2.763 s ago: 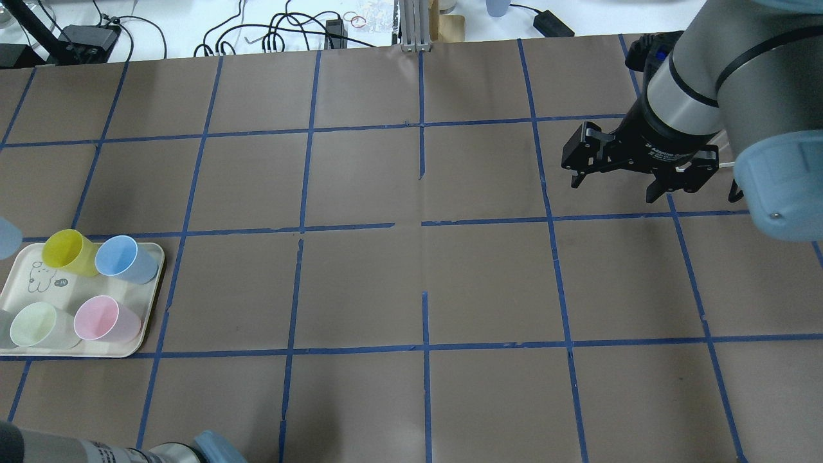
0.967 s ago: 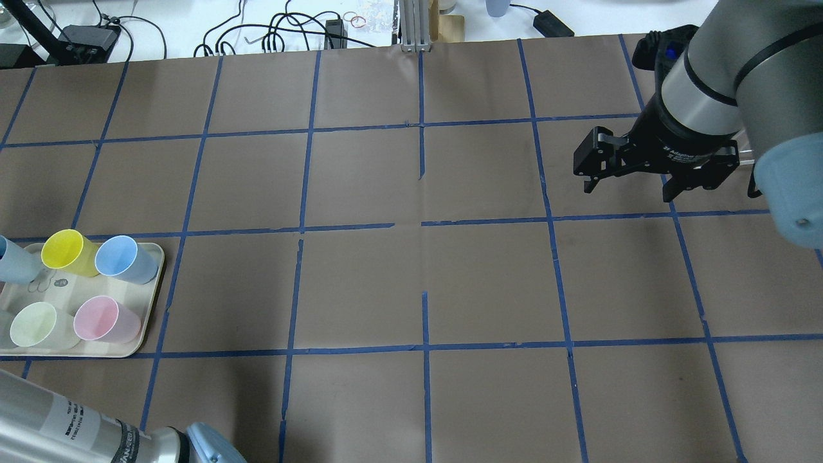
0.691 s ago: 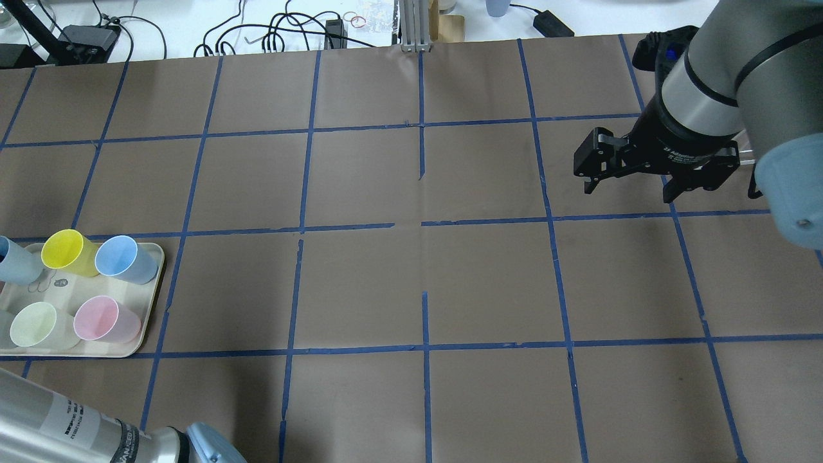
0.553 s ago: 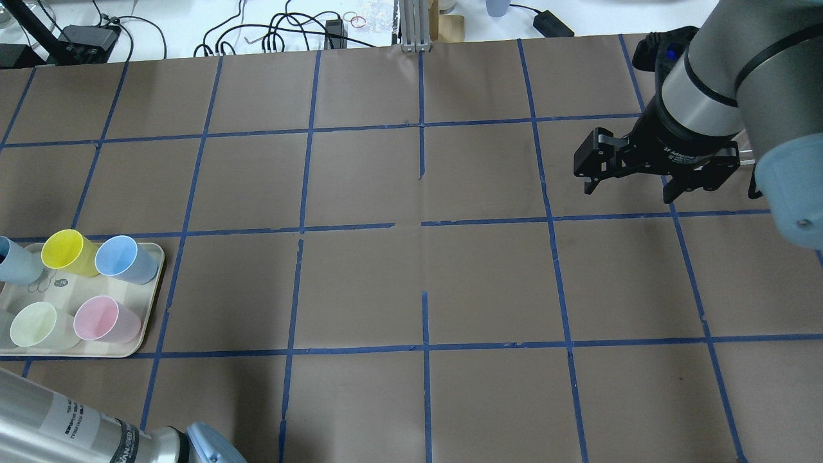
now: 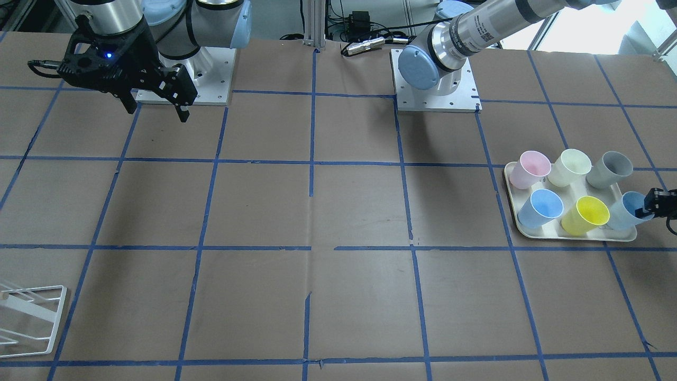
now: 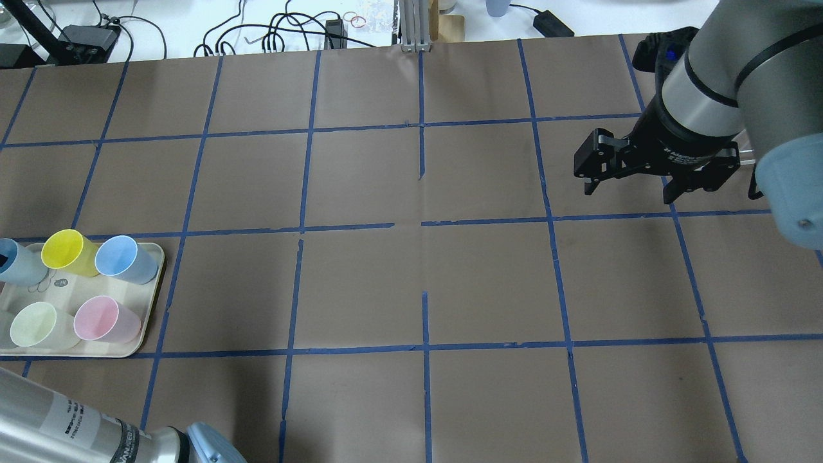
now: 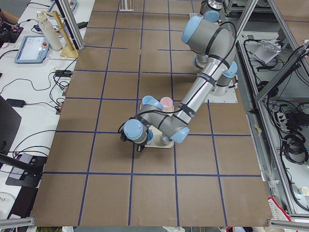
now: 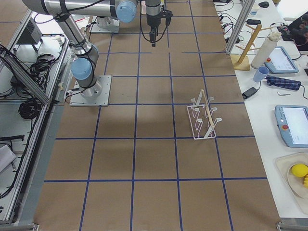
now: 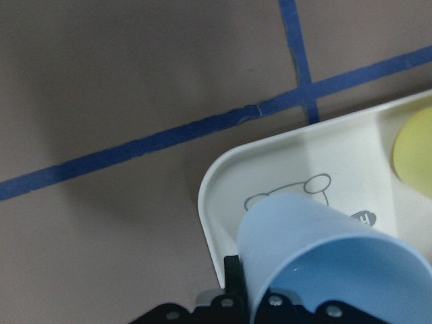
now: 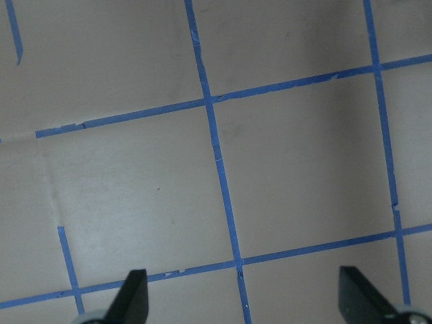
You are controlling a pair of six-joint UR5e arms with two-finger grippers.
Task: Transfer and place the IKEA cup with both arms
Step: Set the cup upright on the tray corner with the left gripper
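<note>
The IKEA cup [image 5: 623, 210], very pale ice-blue, sits tilted over the far corner of the cream tray [image 5: 576, 236]. It also shows at the left edge of the overhead view [image 6: 18, 263] and fills the left wrist view [image 9: 324, 260]. My left gripper [image 5: 656, 203] is shut on its rim, with one finger inside the cup. The cup's base is over the bear drawing on the tray [image 9: 223, 175]. My right gripper [image 6: 630, 191] hangs open and empty above the table, far from the tray. It also shows in the front view [image 5: 157, 114] and the right wrist view [image 10: 246, 300].
The tray [image 6: 151, 321] also holds a yellow cup [image 6: 64, 251], a sky-blue cup [image 6: 122, 257], a pink cup [image 6: 103, 318], a pale green cup [image 6: 35, 323] and a grey cup [image 5: 611, 169]. A white wire rack [image 5: 26, 317] stands at the table's right end.
My left gripper has brought the pale blue cup in from the overhead view's left edge to over the tray's corner. My right gripper has drifted slightly right. In the last second little has moved.
</note>
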